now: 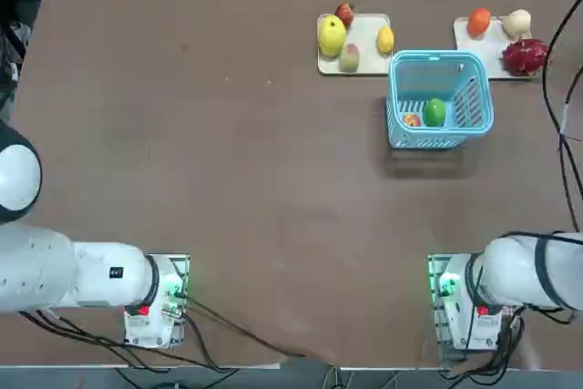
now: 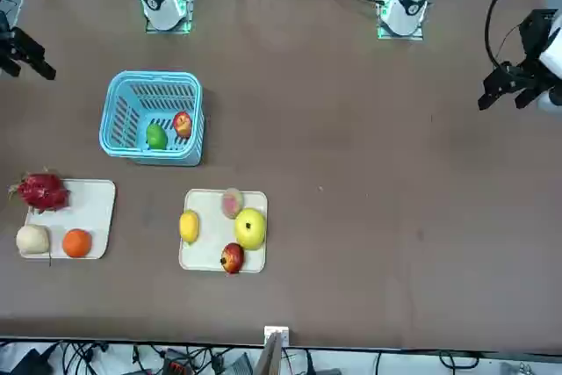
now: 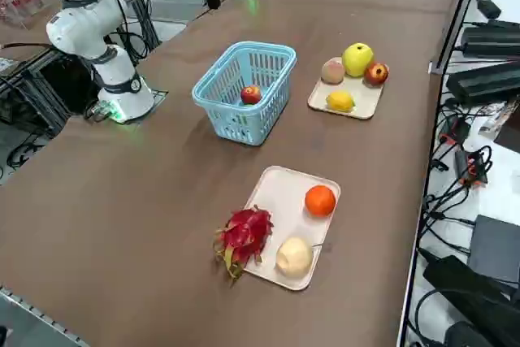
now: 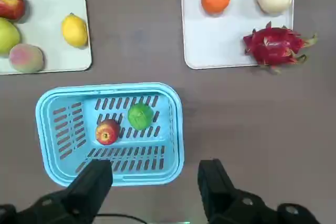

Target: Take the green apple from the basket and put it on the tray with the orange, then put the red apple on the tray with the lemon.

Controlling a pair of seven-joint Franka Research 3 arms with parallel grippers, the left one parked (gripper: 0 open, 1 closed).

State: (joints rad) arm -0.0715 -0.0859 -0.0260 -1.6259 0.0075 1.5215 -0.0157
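The right gripper (image 4: 155, 184), fingers apart and empty, hovers apparently high above the table. The green apple (image 4: 140, 116) lies ahead of it inside the basket (image 4: 176, 129), close beside the red apple (image 4: 107, 132).

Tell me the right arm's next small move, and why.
Probably lower the open right gripper into the basket over the green apple: both apples are in the basket, the red apple close beside it, and the gripper holds nothing.
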